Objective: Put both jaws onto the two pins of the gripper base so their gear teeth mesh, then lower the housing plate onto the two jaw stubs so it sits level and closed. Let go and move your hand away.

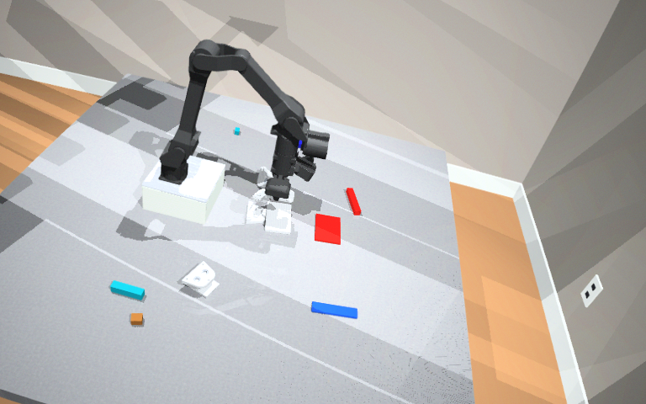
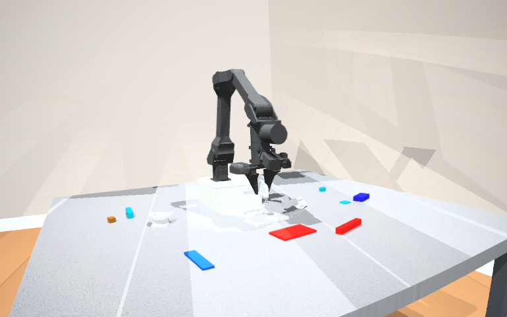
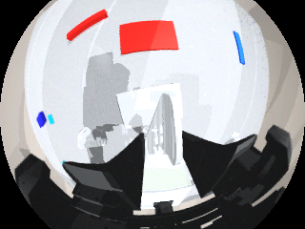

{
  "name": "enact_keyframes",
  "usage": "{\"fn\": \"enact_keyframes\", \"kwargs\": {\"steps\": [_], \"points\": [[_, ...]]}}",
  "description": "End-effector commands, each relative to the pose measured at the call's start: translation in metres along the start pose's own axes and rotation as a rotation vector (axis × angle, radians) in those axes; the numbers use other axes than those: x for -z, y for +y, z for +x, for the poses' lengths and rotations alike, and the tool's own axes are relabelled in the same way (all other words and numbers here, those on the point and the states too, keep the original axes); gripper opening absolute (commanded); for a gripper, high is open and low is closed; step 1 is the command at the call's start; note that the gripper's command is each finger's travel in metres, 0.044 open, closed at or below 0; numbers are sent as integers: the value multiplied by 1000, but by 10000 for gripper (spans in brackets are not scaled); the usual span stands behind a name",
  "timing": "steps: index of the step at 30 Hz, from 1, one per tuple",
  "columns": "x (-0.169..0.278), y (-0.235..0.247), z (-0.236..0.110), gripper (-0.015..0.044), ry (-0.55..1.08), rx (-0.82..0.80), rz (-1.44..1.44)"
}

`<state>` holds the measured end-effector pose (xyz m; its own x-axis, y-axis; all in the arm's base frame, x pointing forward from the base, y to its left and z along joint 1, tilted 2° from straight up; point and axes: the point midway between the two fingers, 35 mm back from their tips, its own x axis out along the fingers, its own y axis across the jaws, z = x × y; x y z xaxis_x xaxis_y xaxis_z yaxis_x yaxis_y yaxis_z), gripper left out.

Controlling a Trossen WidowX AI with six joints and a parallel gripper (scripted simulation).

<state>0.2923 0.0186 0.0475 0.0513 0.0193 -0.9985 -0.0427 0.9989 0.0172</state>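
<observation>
You have a toothed white part [image 2: 263,187] [image 3: 169,129], apparently one of the pair to fit, upright in the jaws [image 1: 276,199] [image 2: 263,194] [image 3: 164,134], which are closed on its sides. It is over the bench [image 1: 405,295] [image 2: 430,261] [image 3: 214,72], inward from the wall-side edge; the top view mostly hides it. Expect it light, stiff and a bit slick; keep your grip on the smooth flanks, off the teeth, and squeeze gently, since a tilt could jam it on its pin. Just below or beside it is the white base [image 1: 277,221] [image 2: 265,217] [image 3: 134,107]; contact is unclear. The mate [image 1: 263,177] [image 2: 293,203] [image 3: 85,137] is nearer the wall-side edge. The likely housing plate [image 1: 200,277] [image 2: 161,216] lies toward the exterior view's left edge; take it by its rim.
</observation>
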Motion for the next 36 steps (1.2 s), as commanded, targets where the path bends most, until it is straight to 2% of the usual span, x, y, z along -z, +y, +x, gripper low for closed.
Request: {"fn": "enact_keyframes", "kwargs": {"steps": [1, 16, 27, 36], "points": [[0, -1, 0, 134, -3, 6, 6], [0, 0, 0, 134, -3, 6, 27], [2, 32, 0, 134, -3, 2, 27], [2, 33, 0, 134, -3, 2, 27]]}}
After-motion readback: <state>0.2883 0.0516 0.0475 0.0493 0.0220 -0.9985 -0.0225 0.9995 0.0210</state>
